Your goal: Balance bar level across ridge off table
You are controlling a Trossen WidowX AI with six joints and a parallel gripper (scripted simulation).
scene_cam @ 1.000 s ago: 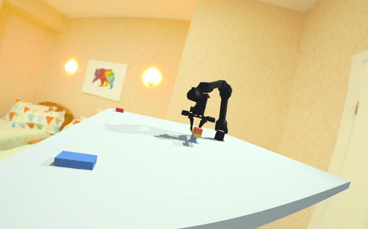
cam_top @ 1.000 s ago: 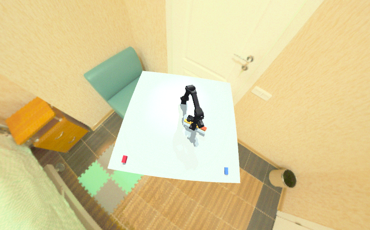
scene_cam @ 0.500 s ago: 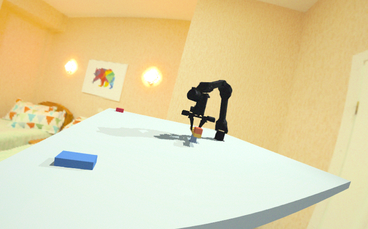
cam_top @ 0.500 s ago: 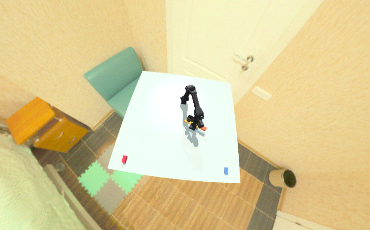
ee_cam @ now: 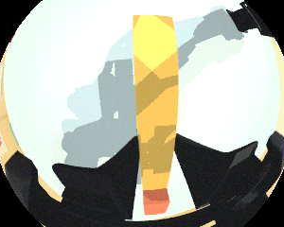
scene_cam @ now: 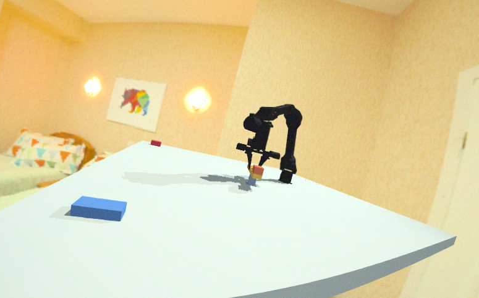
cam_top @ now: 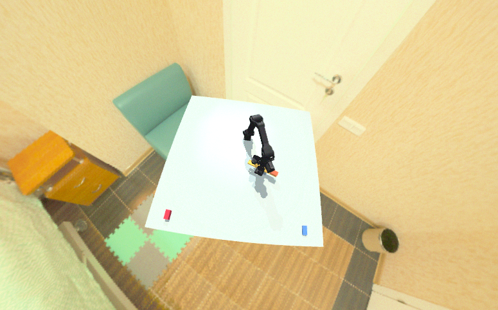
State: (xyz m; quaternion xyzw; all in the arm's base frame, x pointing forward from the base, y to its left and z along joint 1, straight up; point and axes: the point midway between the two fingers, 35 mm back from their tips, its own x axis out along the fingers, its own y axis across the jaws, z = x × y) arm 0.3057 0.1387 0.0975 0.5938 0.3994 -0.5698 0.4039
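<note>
The yellow bar [cam_top: 250, 163] [scene_cam: 256, 177] [ee_cam: 156, 104] has a red block [cam_top: 274, 173] [scene_cam: 258, 169] [ee_cam: 156, 203] at one end. My gripper [cam_top: 258, 165] [scene_cam: 254, 166] [ee_cam: 156, 139] is shut on the bar, with a fingertip against each long side. In the exterior view the bar is seen nearly end-on, above a small blue-grey ridge [scene_cam: 251, 181], and off the table at the visible end. The ridge is mostly hidden by the bar, so I cannot tell whether they touch or whether the bar is exactly level.
The white table [cam_top: 212, 184] [scene_cam: 233, 237] carries a blue block [cam_top: 304, 230] [scene_cam: 97, 210] near one corner and a crimson block [cam_top: 167, 214] [scene_cam: 155, 143] near another, both away from the arm. The arm's base stands close behind the ridge.
</note>
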